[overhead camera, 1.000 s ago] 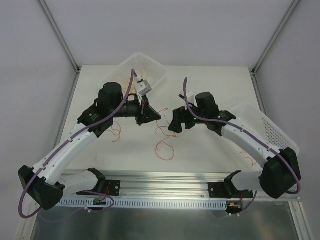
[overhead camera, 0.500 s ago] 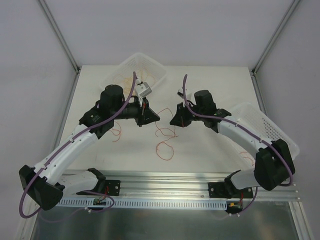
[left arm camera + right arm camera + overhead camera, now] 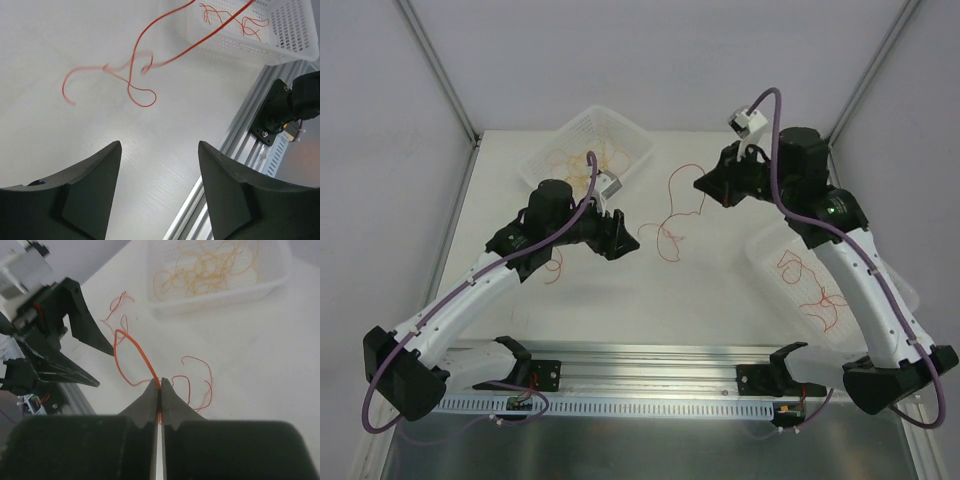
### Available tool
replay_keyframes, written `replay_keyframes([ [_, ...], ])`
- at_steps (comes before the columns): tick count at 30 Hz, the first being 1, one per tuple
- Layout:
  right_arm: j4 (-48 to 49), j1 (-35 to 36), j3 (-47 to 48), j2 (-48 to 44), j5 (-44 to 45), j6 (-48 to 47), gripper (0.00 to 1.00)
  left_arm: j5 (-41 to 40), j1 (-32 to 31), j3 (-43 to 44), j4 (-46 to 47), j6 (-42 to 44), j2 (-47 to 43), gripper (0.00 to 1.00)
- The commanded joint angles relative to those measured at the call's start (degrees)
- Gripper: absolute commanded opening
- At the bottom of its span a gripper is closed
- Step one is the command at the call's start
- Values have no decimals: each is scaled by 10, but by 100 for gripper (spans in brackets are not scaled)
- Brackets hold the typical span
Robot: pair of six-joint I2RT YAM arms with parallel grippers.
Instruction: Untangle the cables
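A thin red cable point(image 3: 672, 222) hangs in loops from my right gripper point(image 3: 704, 184), which is raised over the back middle of the table. In the right wrist view that gripper point(image 3: 159, 384) is shut on the red cable point(image 3: 134, 346), which arches up out of the tips. Its lower coils point(image 3: 131, 86) trail on the table ahead of my left gripper point(image 3: 160, 146), which is open with nothing between its fingers. From above, the left gripper point(image 3: 623, 240) sits just left of the coils. Another red cable point(image 3: 553, 266) lies beside the left arm.
A white basket point(image 3: 632, 147) at the back left holds several orange cables point(image 3: 210, 265). A second white basket point(image 3: 892, 268) at the right holds red cables point(image 3: 817, 288). An aluminium rail point(image 3: 650, 365) with the arm bases runs along the near edge.
My right gripper shut on the red cable and carried it up and toward the back right. My left gripper opened and let go, staying well above the table near its middle.
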Motion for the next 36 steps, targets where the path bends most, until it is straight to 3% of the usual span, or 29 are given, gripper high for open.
replay_keyframes([
  [1, -96, -15, 100, -20, 49, -20, 1, -37, -1, -10, 26, 3, -16, 64],
  [6, -178, -43, 245, -8, 104, 4, 1, -107, -1, -38, 29, 1, -35, 92],
  [9, -215, -58, 302, -5, 172, 2, 1, -166, -1, -60, 28, -15, -40, 99],
  [13, -245, -75, 344, -13, 294, -17, 1, -234, 3, -96, 28, -41, -46, 99],
  [20, -258, -90, 323, -53, 541, -55, 1, -305, 24, -155, 26, -84, -71, 99],
  [24, -260, -104, 283, -83, 605, -52, 1, -300, 29, -164, 25, -84, -77, 99],
  [32, -281, -132, 271, -109, 636, -29, 1, -284, 33, -158, 24, -83, -63, 99],
  [36, -244, -152, 182, -141, 685, -28, 1, -276, 34, -155, 23, -81, -52, 99],
])
